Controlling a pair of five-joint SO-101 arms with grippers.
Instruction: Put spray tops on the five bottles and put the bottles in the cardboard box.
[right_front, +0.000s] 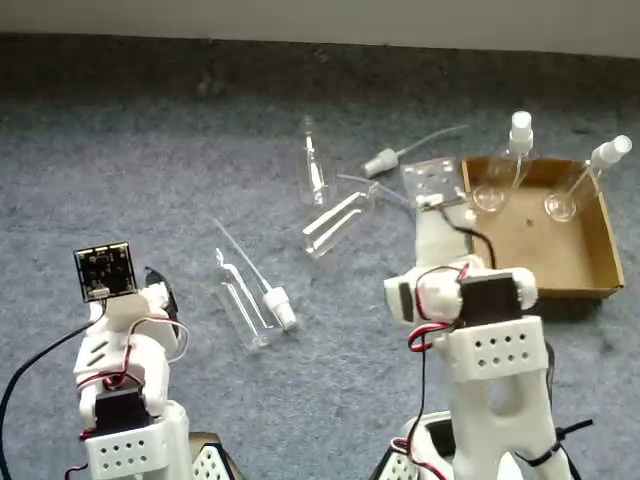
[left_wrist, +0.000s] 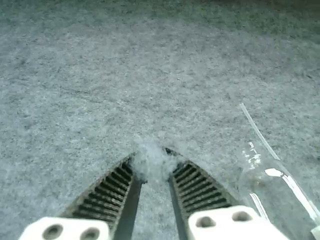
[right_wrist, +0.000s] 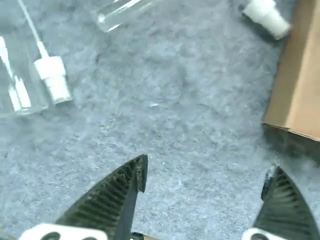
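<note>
The cardboard box (right_front: 590, 265) at the right holds two upright clear bottles with white spray tops (right_front: 517, 150) (right_front: 585, 175). Three bare bottles lie on the grey carpet: one at the middle back (right_front: 313, 170), one beside it (right_front: 335, 222), one nearer the front (right_front: 243, 305) with a spray top (right_front: 281, 305) against it. Another spray top (right_front: 383, 161) lies near the box. My right gripper (right_wrist: 205, 182) hangs open over bare carpet just left of the box wall (right_wrist: 300, 85). My left gripper (left_wrist: 151, 162) is shut, tips above the carpet, left of the front bottle (left_wrist: 272, 182).
The right arm's body (right_front: 470, 300) stands just in front of the box. In the right wrist view lie a loose spray top (right_wrist: 52, 80) beside a bottle (right_wrist: 15, 92), another bottle (right_wrist: 117, 10) and a second spray top (right_wrist: 262, 15). The carpet's dark back edge (right_front: 300, 55) runs along the far side.
</note>
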